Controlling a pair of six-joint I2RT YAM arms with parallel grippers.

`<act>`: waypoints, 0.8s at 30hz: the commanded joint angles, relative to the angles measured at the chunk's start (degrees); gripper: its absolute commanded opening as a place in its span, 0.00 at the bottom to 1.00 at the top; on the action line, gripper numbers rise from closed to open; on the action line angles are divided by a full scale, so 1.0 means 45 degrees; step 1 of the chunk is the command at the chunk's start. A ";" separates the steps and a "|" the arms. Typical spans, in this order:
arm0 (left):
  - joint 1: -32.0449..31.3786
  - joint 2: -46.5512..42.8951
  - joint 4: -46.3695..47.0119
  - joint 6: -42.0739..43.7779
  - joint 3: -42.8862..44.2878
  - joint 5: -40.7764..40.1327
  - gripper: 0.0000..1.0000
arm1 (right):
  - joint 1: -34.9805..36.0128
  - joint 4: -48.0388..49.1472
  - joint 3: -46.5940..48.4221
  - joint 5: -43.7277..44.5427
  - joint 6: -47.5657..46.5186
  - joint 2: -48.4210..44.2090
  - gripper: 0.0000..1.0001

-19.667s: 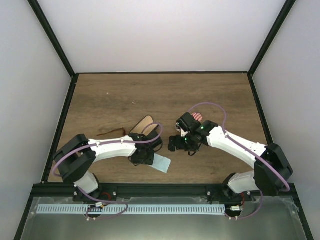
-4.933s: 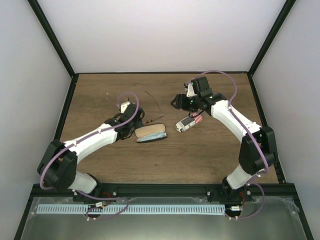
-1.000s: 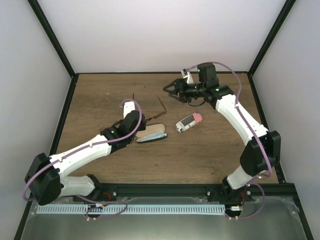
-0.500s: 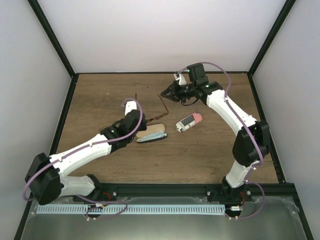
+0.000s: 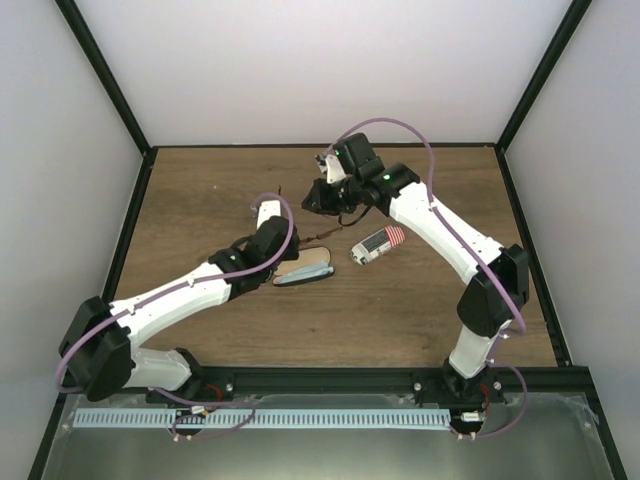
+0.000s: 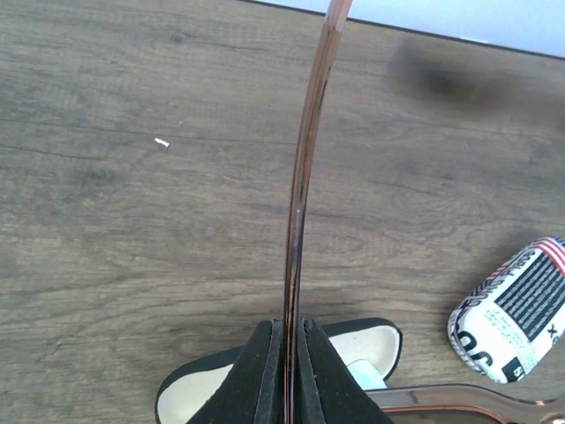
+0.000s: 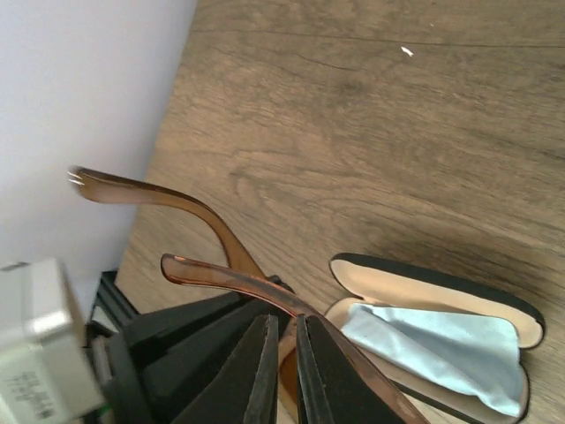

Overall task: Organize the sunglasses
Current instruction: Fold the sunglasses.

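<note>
Over the brown wooden table (image 5: 200, 190), mid-frame in the overhead view, our left gripper (image 6: 287, 344) is clamped on one temple of the thin reddish-brown amber-lensed sunglasses (image 6: 305, 159); our right gripper (image 7: 281, 344) looks pinched on the other. The open tan oval case (image 7: 415, 291) lies just below them in that frame. We judge folding is in hand: next, close the temples gently, then lower them in.
</note>
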 commanded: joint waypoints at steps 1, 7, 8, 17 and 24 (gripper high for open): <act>-0.0040 0.0076 0.0079 0.0053 0.0585 -0.0006 0.04 | 0.0240 -0.1035 0.0286 0.1470 -0.0903 0.0111 0.07; -0.0045 0.0169 -0.0024 -0.0020 0.0736 -0.0063 0.04 | 0.0240 -0.1164 0.0034 0.0898 -0.0984 0.0207 0.07; -0.0045 0.0207 -0.0083 -0.0039 0.0769 -0.0092 0.04 | 0.0243 -0.1093 0.0025 0.0913 -0.0980 0.0126 0.07; -0.0047 0.0476 -0.1285 -0.1380 0.1097 -0.1278 0.04 | -0.1136 0.0931 -0.0544 0.2610 0.1003 -0.2149 0.51; -0.0306 0.0663 -0.1491 -0.1887 0.1927 -0.3140 0.04 | -0.2414 0.1497 -0.2521 0.1451 0.2731 -0.3273 0.63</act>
